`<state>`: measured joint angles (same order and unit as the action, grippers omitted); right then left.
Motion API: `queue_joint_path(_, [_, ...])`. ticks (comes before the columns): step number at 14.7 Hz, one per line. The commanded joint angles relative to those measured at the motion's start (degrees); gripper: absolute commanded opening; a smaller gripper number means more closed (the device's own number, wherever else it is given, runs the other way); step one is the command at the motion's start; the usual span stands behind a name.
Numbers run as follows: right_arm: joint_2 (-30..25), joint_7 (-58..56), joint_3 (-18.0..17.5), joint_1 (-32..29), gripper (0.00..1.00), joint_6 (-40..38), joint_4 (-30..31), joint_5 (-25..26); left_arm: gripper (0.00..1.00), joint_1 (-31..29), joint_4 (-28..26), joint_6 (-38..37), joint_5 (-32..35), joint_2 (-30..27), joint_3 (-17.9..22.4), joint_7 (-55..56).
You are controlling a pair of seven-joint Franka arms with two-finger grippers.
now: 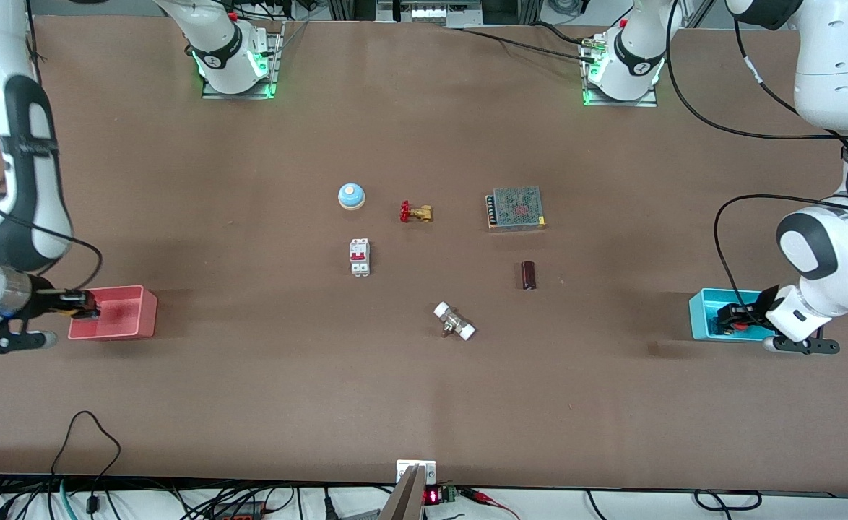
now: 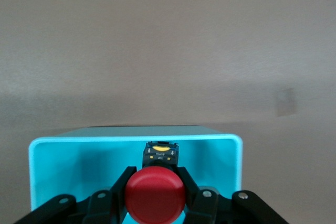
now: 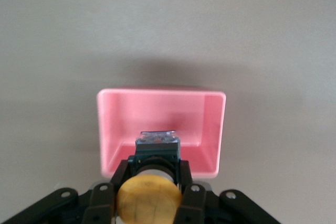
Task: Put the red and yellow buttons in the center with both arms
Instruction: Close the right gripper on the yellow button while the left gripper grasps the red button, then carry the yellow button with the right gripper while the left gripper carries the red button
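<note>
Up front, the left claw (image 1: 733,318) sits over the cyan bin (image 1: 704,315), the right claw (image 1: 84,305) over the pink bin (image 1: 124,312). Left wrist: claw (image 2: 155,195) pinches the red button (image 2: 155,198). Right wrist: claw (image 3: 152,195) pinches the yellow button (image 3: 149,199).

A pink bin (image 1: 117,314) sits at the right arm's end of the bench (image 1: 265,390), a cyan bin (image 1: 706,314) at the left arm's end. Between them lie a blue-and-white bell (image 1: 351,196), a red-handled brass valve (image 1: 415,211) beside it, a meshed power supply (image 1: 516,208), a white breaker (image 1: 360,256), a dark cylinder (image 1: 529,275), and a white-capped fitting (image 1: 454,321) nearest the front camera.
</note>
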<state>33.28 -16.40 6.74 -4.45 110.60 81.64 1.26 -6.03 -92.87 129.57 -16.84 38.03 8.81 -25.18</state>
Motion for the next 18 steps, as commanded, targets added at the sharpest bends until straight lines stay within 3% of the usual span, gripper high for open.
queue_joint_path(1, [-3.13, 0.84, -0.24, 3.03, 0.38, -4.76, 1.07, -0.73, 0.01, -0.3, 7.86, -11.58, -1.0, -0.93, 0.5, -0.13])
queue_joint_path(5, [-2.95, 12.59, -0.32, 10.76, 0.38, -3.81, 3.0, -0.73, 0.01, 0.49, 11.22, -18.03, -0.47, -3.66, 0.33, 4.33])
queue_joint_path(8, [-1.82, 17.8, -0.32, 16.83, 0.38, -2.32, 4.93, -0.99, 0.01, 7.32, 10.0, -17.95, 4.78, -5.24, 0.24, 14.15])
queue_joint_path(11, [-1.29, 17.89, -0.32, 18.16, 0.38, -1.79, 7.13, -8.63, 0.01, 14.53, 1.07, -9.81, 5.86, -9.36, 0.33, 22.96])
queue_joint_path(14, [-0.93, 19.99, -0.24, 20.18, 0.38, 2.33, 9.5, -8.73, 0.01, 20.42, -11.16, 1.71, 8.75, -13.41, 0.33, 30.08])
queue_joint_path(18, [0.29, 26.57, -0.24, 24.13, 0.38, 8.66, 12.05, -8.73, 0.01, 26.4, -20.66, 9.02, 12.7, -16.49, 0.33, 39.48])
